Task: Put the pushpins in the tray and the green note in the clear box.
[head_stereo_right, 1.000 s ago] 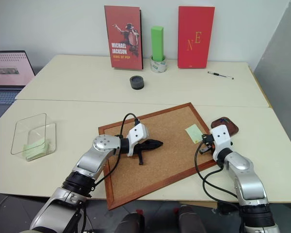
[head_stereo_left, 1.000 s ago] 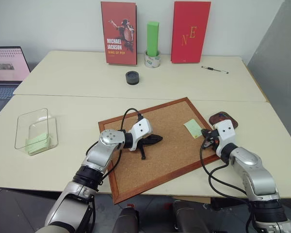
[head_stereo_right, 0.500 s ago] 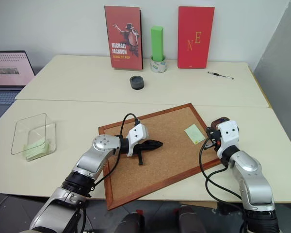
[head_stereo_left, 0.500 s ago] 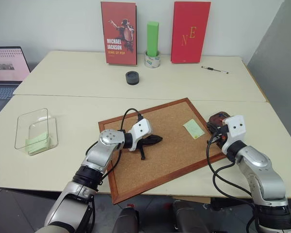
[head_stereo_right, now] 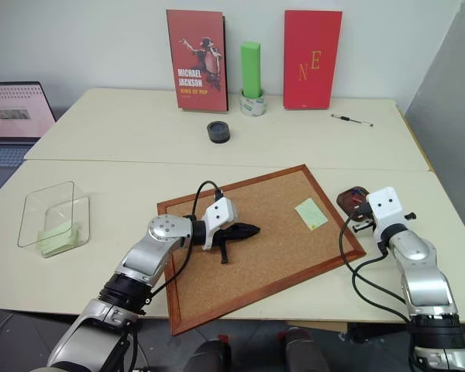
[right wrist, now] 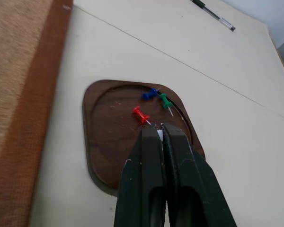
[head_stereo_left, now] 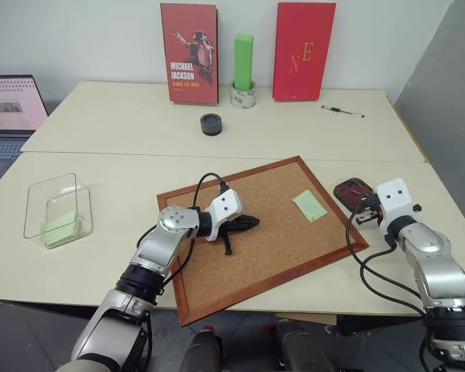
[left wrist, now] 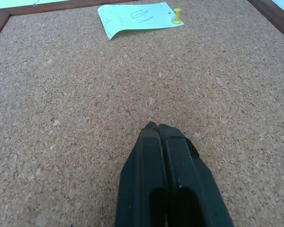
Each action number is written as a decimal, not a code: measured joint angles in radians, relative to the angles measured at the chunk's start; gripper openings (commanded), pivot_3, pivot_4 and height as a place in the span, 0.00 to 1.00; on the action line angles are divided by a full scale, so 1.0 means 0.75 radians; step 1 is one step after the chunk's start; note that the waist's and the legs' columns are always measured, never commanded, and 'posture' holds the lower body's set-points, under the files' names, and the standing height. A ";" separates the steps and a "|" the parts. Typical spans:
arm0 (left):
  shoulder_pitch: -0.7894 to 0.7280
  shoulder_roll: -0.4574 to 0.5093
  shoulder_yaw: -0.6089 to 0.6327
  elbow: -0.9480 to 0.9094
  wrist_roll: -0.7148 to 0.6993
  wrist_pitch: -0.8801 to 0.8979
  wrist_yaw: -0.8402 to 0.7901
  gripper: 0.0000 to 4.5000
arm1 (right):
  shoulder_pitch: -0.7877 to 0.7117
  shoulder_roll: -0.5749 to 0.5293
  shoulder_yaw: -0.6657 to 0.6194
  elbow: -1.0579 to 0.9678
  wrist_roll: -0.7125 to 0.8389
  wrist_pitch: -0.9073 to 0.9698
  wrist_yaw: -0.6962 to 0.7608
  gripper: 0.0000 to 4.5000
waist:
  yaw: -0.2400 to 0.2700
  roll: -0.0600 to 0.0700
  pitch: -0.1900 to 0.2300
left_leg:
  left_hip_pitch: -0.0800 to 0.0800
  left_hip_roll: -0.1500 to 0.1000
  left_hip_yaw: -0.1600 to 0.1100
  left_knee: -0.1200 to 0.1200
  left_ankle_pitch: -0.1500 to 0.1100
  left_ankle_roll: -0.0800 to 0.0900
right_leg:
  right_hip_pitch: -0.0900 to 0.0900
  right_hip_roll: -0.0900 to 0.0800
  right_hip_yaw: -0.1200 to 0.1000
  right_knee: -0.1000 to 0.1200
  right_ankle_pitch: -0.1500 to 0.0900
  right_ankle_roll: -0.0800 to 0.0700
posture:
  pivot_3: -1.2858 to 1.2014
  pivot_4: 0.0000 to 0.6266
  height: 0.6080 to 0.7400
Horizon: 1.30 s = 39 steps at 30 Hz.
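The green note (head_stereo_left: 309,205) lies flat on the corkboard (head_stereo_left: 279,248), held by a yellow pushpin (left wrist: 177,15) at one corner. My left gripper (head_stereo_left: 256,222) rests shut and empty on the cork, well short of the note (left wrist: 137,13). Right of the board is the dark brown tray (right wrist: 92,142), with red (right wrist: 140,114), blue (right wrist: 149,94) and green (right wrist: 165,101) pushpins in it. My right gripper (right wrist: 158,128) hovers over the tray (head_stereo_left: 349,188), shut, with a small pale pushpin pinched at its tips, mostly hidden. The clear box (head_stereo_left: 39,201) stands far left with green slips inside.
Along the back wall stand two red books, a bright green block (head_stereo_left: 243,60) in a tape roll, and a black disc (head_stereo_left: 211,124). A pen (head_stereo_left: 342,111) lies back right. A laptop (head_stereo_left: 8,108) sits at the far left.
My right gripper has swung right, from the note's edge on the corkboard to above the tray. The left arm and the note have stayed put.
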 measured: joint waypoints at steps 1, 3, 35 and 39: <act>0.000 0.000 0.000 0.000 0.000 0.000 0.000 0.00 | -0.016 0.000 0.013 0.030 -0.019 -0.015 0.002 0.00 | 0.000 0.000 0.000 | 0.000 0.000 0.000 0.000 0.000 0.000 | 0.000 0.000 0.000 0.000 0.000 0.000 | 0.52 0.24 1.00; 0.000 0.000 0.000 -0.001 0.000 0.000 -0.001 0.00 | -0.043 -0.001 0.036 0.088 -0.035 -0.047 0.007 0.10 | 0.000 0.000 0.000 | 0.000 0.000 0.000 0.000 0.000 0.000 | 0.000 0.000 0.000 0.000 0.000 0.000 | 0.52 0.24 1.00; 0.007 0.001 -0.001 -0.010 0.003 0.005 0.008 0.00 | 0.261 0.128 -0.038 -0.453 0.347 0.122 0.218 0.59 | 0.001 0.000 0.000 | 0.000 0.000 -0.001 0.001 0.000 0.000 | 0.001 0.000 0.000 0.000 -0.002 -0.003 | 0.52 0.24 1.00; 0.006 0.002 0.000 -0.010 0.005 0.004 0.010 0.00 | 0.293 0.162 0.058 -0.492 0.370 0.149 0.239 0.59 | 0.000 0.000 0.000 | 0.000 0.000 -0.001 0.001 0.000 0.000 | 0.001 0.000 -0.001 0.000 -0.003 -0.005 | 0.52 0.24 1.00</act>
